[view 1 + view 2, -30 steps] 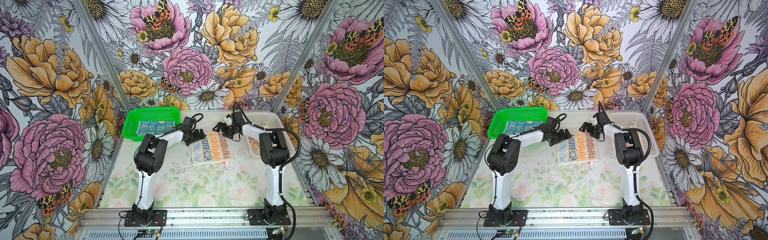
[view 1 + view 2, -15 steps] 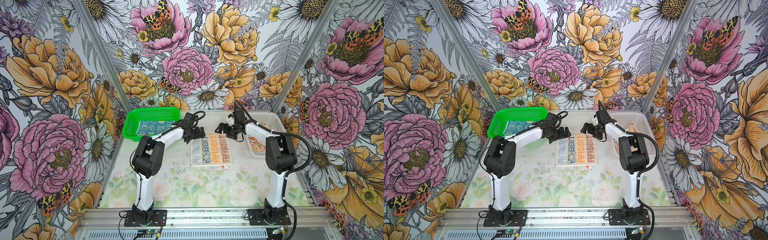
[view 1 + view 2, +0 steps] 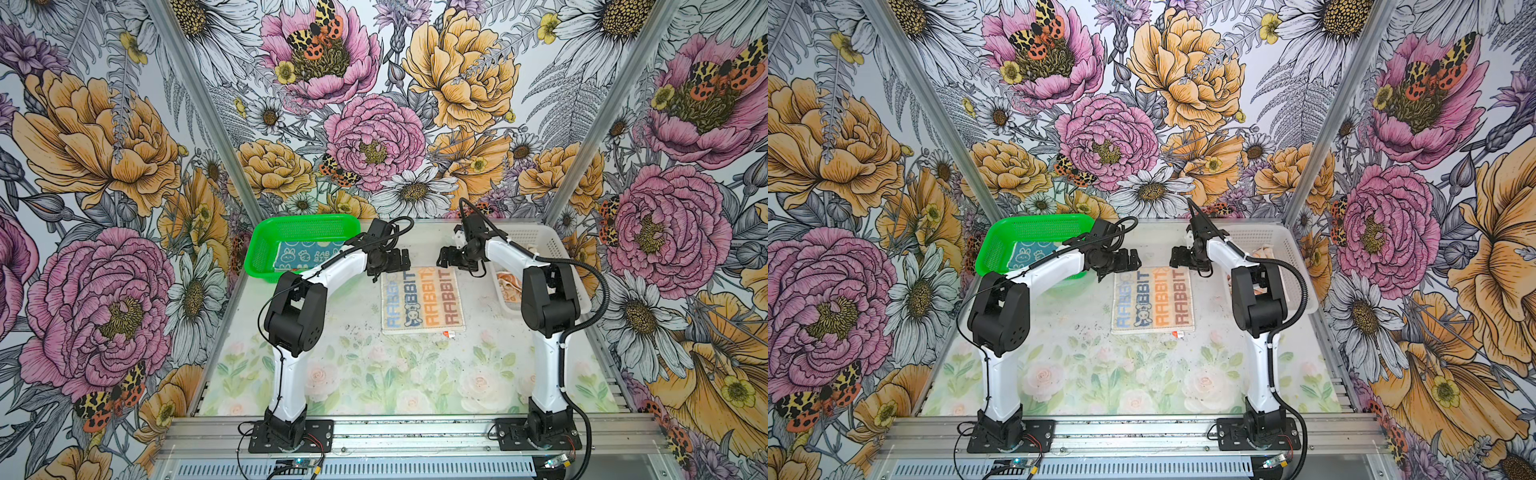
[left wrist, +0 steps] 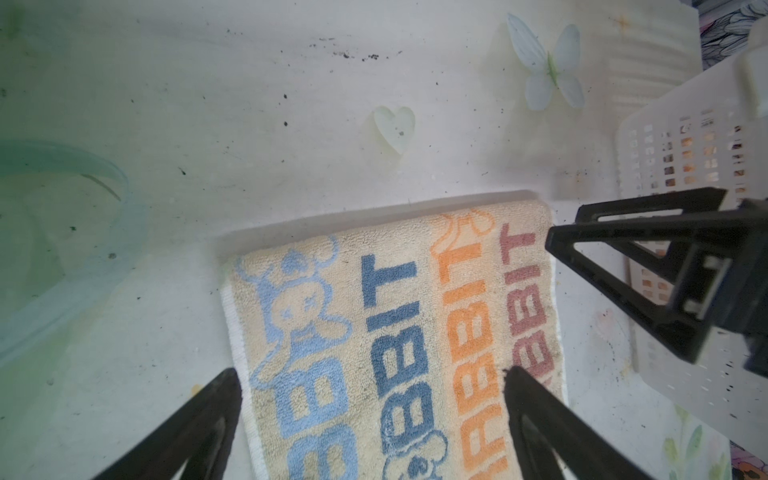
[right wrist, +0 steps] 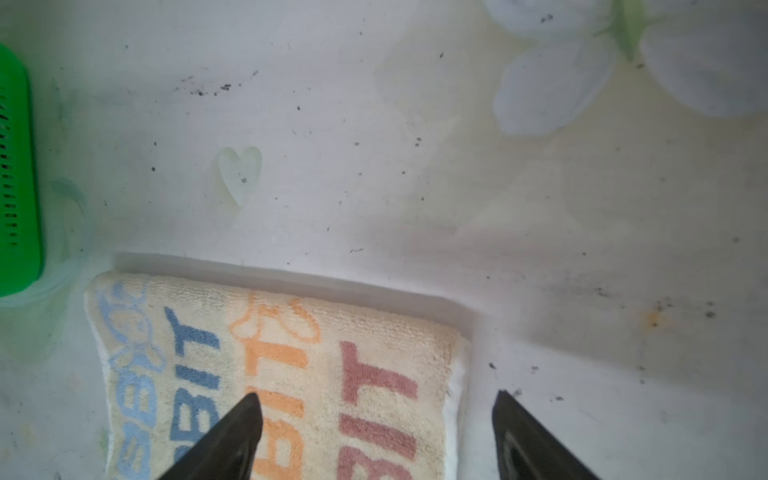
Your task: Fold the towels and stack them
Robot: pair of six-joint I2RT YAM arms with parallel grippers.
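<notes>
Left wrist view: looks down on the far edge of the cream "RABBIT" towel, flat on the worktop. Left end effector just above it, jaws wide apart, gripping nothing. One finger outside the towel's left edge, the other over the orange and red letters. Right wrist view: same far edge, with the right end effector also open and empty. One finger over the letters, the other past the towel's right edge, above bare worktop.

Seen in both top views: one end effector at each far corner of the towel, left at the left corner, right at the right corner. Towel therefore on the side of the arm bases from both. Rows of letters running from near edge to far edge. Far edge thick and rounded, a white under-layer showing along the sides: probably folded once already. Outline close to square, so long axis hard to tell.

Left of the towel and a little farther back: green mesh basket holding the blue bunny towel. Right of the towel: white mesh basket holding the orange towel, crumpled.

Judged from this: for a second fold, far edge to near edge, both arms equally near. For carrying onto the blue towel, left arm nearer.
</notes>
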